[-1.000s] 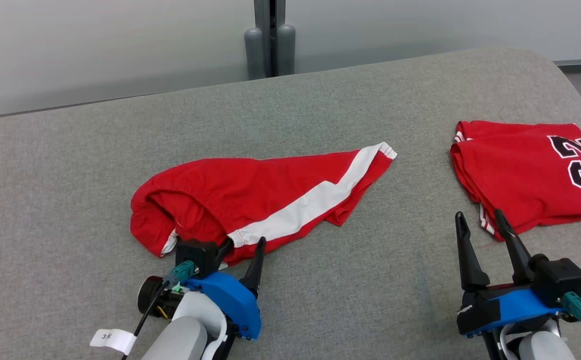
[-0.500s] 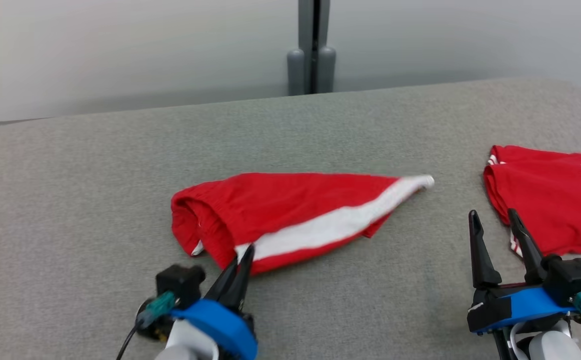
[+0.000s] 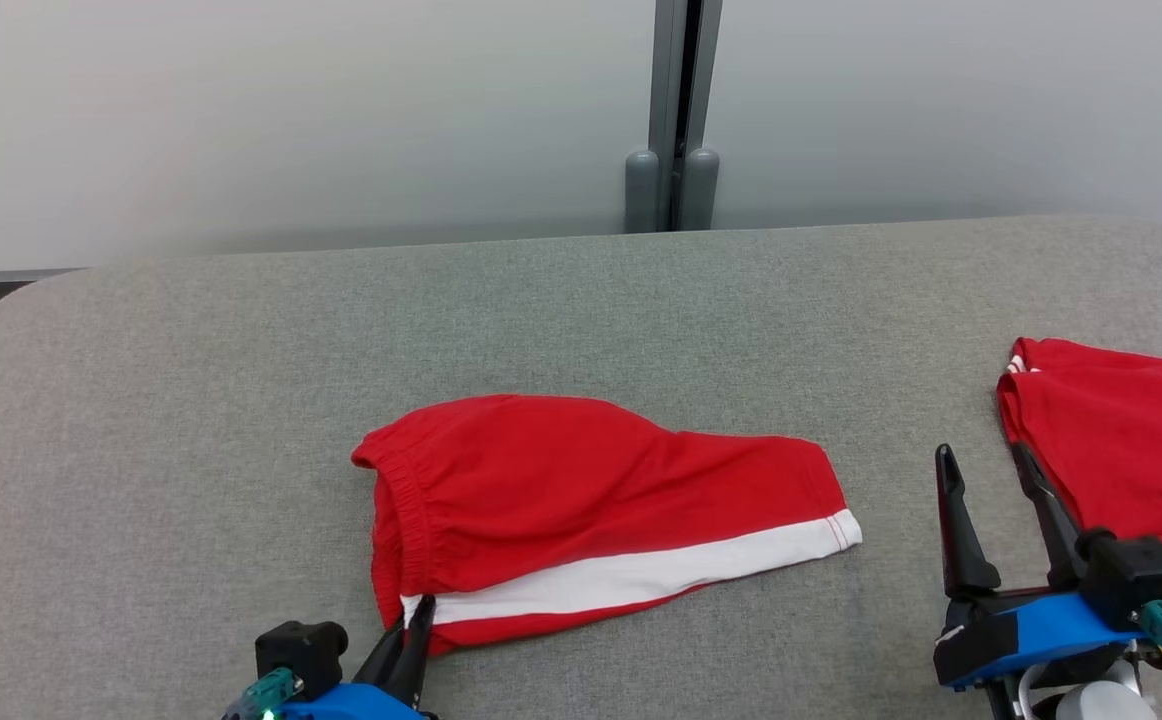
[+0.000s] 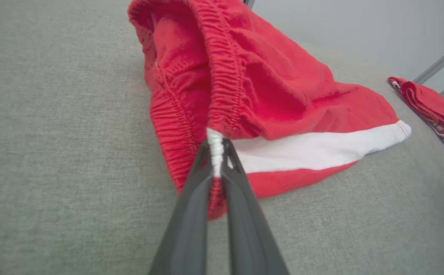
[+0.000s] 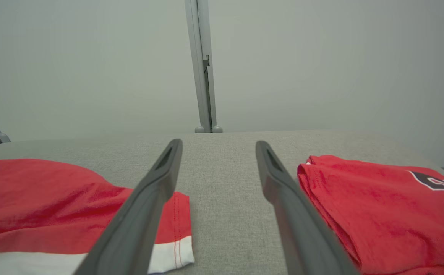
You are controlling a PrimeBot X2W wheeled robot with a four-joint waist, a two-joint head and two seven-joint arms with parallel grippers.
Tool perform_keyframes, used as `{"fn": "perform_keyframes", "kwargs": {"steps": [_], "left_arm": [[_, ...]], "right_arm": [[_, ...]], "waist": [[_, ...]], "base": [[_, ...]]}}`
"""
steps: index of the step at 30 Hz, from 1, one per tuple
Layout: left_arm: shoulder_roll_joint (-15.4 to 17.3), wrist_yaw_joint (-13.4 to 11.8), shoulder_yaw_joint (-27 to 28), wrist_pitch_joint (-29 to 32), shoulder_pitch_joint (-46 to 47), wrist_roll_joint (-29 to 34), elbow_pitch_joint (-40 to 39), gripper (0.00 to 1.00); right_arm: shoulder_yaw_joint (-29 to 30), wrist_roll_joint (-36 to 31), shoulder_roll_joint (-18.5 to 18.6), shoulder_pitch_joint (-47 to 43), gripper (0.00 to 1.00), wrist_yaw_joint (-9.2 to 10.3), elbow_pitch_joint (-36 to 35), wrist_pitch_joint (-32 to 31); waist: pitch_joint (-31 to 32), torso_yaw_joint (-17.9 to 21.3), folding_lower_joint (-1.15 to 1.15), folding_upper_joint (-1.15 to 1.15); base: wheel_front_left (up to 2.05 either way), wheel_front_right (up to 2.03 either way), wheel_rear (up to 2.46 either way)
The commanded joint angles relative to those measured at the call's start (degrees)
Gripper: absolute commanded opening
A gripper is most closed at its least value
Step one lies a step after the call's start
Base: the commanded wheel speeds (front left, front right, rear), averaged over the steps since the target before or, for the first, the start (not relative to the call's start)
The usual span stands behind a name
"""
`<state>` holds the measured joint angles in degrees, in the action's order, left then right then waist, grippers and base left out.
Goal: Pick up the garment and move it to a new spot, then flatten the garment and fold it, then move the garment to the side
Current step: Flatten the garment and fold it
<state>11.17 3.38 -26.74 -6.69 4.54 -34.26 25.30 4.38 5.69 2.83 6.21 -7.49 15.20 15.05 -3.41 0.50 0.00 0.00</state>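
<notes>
**A:** Left gripper [image 4: 216,144], state?

**B:** Fingers pressed together on cloth. They pinch the elastic waistband of the red shorts [image 3: 581,490] where the white side stripe meets it. In the left wrist view a white strip of gathered fabric sits between the two tips, with red fabric lower down between the fingers.

**A:** How do the shorts lie?

**B:** On the grey padded table [image 3: 191,400], about the middle of the head view and toward the near edge. The waistband is at the robot's left and the leg hem at its right, with the stripe running along the near side. In the left wrist view the waistband gapes open beside the pinch point. The rest lies flat with a few soft folds.

**A:** Right gripper [image 3: 981,452]?

**B:** Fingers spread apart, nothing between them. It sits at the lower right of the head view, pointing away from the robot, between the shorts' hem and a folded jersey [image 3: 1121,450]. Its outer finger does not touch the jersey's edge.

**A:** The jersey?

**B:** Red, with dark numerals edged in white, lying at the table's right and well apart from the shorts.

**A:** Beyond the table?

**B:** A pale wall [image 3: 291,120] with a grey vertical post [image 3: 676,100] behind the far edge.
</notes>
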Motion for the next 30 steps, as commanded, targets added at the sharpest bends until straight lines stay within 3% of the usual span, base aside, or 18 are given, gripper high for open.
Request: {"fn": "perform_keyframes", "kwargs": {"steps": [1, 4, 5, 7, 8, 11, 21, 30], "left_arm": [[0.62, 0.02, 0.34, -0.91, 0.35, 0.19, 1.30, 0.00], [0.86, 0.12, 0.32, -2.17, 1.49, 0.80, 3.69, 0.00], [0.80, 0.24, 0.29, -2.59, 1.77, 0.93, 4.43, 0.10], [1.07, 0.62, -0.41, -3.55, 2.24, 1.63, 5.55, 0.55], [1.14, 0.69, -0.53, -4.14, 2.42, 1.78, 5.86, 1.00], [1.51, 0.91, -0.31, -5.74, 2.67, 2.17, 5.74, 1.00], [3.63, -2.80, 1.82, -8.13, 1.04, 5.33, -3.13, 1.00], [1.92, -6.57, 4.33, -8.51, -1.40, 5.61, -7.63, 1.00]], "right_arm": [[-0.19, -0.15, 0.12, -0.78, 1.00, -0.01, 0.03, 0.17], [-0.55, -0.26, 0.12, -0.86, 1.00, -0.01, 0.13, 0.17], [-0.73, -0.26, 0.12, -0.91, 1.00, -0.01, 0.24, 0.17], [-1.19, -0.11, 0.11, -1.11, 1.00, -0.01, 0.42, 0.17], [-1.33, 0.01, 0.12, -1.24, 1.00, -0.01, 0.44, 0.17], [-1.52, 0.14, 0.12, -1.46, 1.00, -0.01, 0.44, 0.17], [-1.34, 0.40, 0.11, -1.72, 1.00, -0.01, -0.42, 0.17], [-2.05, 1.07, 0.11, -1.98, 1.00, -0.01, -0.28, 0.17]], "waist": [[0.20, 0.04, 0.00, 0.00], [0.54, 0.06, 0.00, 0.00], [0.64, 0.10, 0.00, 0.00], [0.89, 0.24, 0.00, 0.00], [0.98, 0.29, 0.00, 0.00], [1.25, 0.28, 0.00, 0.00], [2.48, -1.07, 0.00, 0.00], [3.75, -2.23, 0.00, 0.00]], "base": [[0.00, 0.00, 0.00], [0.00, 0.00, 0.00], [0.00, 0.00, 0.00], [0.00, 0.00, 0.00], [0.00, 0.00, 0.00], [0.00, 0.00, 0.00], [0.00, 0.00, 0.00], [0.00, 0.00, 0.00]]}}
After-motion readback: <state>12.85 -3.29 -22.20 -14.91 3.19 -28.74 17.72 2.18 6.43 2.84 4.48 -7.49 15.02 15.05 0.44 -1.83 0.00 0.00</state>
